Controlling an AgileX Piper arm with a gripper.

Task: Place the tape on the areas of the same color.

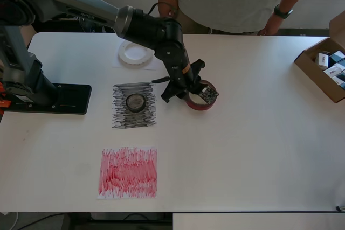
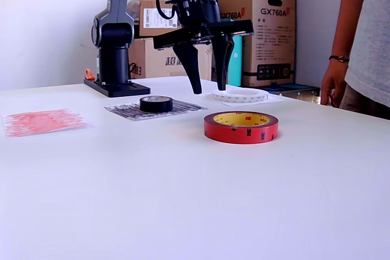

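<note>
The gripper (image 2: 207, 88) hangs part open and empty above the red tape (image 2: 241, 126) mid-table. The black tape (image 1: 136, 102) sits on the black sheet (image 1: 134, 105), the white ring (image 1: 136, 54) on the white sheet (image 1: 119, 64) near the far edge. The red sheet (image 1: 128, 172) lies bare by the near edge. The white table (image 1: 259, 160) is open toward the box (image 1: 318, 74) at the overhead view's right edge.

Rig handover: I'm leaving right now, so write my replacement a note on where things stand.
Gripper: open, empty, hanging above the table near the red tape.
Black tape: on the black sheet. Done.
White tape: on the white sheet, as far as I can tell. Done.
Red tape: on bare table, not gripped.
Left: grasp it and put it on the red sheet.
</note>
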